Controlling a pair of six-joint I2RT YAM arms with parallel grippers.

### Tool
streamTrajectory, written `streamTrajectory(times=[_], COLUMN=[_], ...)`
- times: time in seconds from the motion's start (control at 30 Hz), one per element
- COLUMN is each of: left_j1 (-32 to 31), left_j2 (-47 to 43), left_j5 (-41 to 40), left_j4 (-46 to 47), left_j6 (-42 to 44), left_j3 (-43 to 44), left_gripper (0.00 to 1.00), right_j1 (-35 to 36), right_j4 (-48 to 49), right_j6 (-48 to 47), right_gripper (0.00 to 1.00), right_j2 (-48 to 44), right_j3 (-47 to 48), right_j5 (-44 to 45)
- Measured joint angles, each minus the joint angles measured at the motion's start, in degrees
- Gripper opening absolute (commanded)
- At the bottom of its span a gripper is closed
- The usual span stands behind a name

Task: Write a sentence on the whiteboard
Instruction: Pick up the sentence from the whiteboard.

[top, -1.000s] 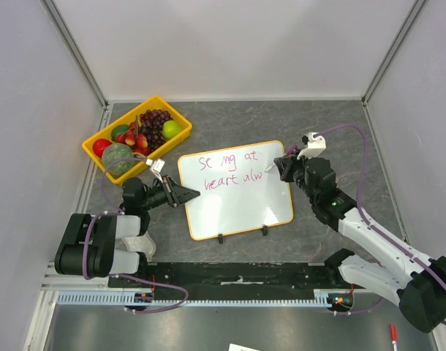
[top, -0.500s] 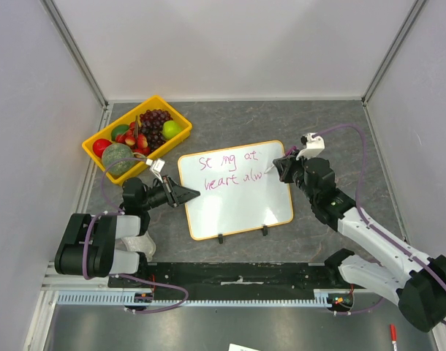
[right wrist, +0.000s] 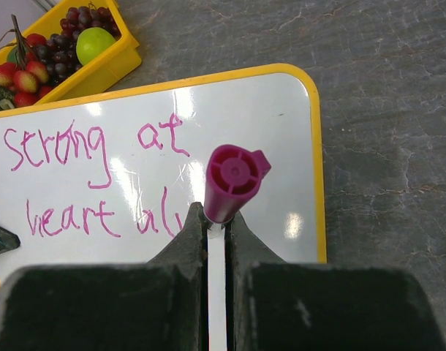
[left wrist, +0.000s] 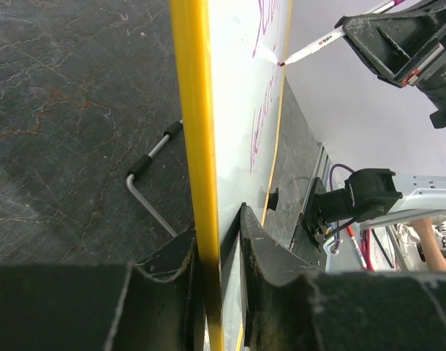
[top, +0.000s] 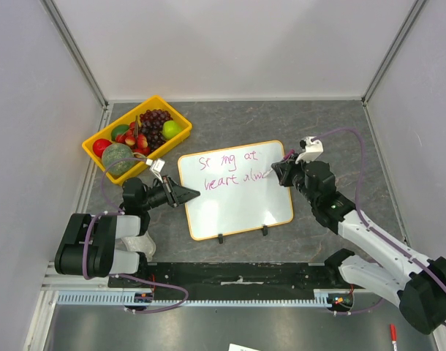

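Note:
The whiteboard [top: 237, 208], white with an orange-yellow frame, stands propped at a slant in the middle of the table. My left gripper [top: 190, 194] is shut on its left edge; in the left wrist view the yellow frame [left wrist: 194, 110] runs between the left gripper's [left wrist: 219, 227] jaws. The sentence [top: 229, 168] is magenta, in two lines; the right wrist view shows "Strong at / heart al" [right wrist: 91, 146] plus a partly hidden letter. My right gripper [top: 280, 170] is shut on a white marker with a magenta end [right wrist: 234, 179]. Its tip touches the board at the end of the second line [left wrist: 283, 63].
A yellow fruit tray [top: 124, 117] with grapes, strawberries, apples and a melon stands at the back left, close to the board's corner. Two black clip feet [top: 220, 238] sit on the board's near edge. A wire stand [left wrist: 153, 190] lies under the board. Enclosure walls surround the table.
The right gripper with the marker has moved slightly down at the end of the second line. The left gripper and the board have not moved.

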Motion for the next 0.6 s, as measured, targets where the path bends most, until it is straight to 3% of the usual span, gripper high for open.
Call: streamTrajectory(times=[0.6], left_j1=[0.0], left_j2=[0.0], left_j5=[0.0], left_j4=[0.0], left_j6=[0.0], left_j3=[0.0], left_gripper=[0.02], right_j1=[-0.1], right_j4=[0.0], right_j6=[0.0], right_gripper=[0.00], right_j2=[-0.3], right_j3=[-0.1], right_j5=[1.9])
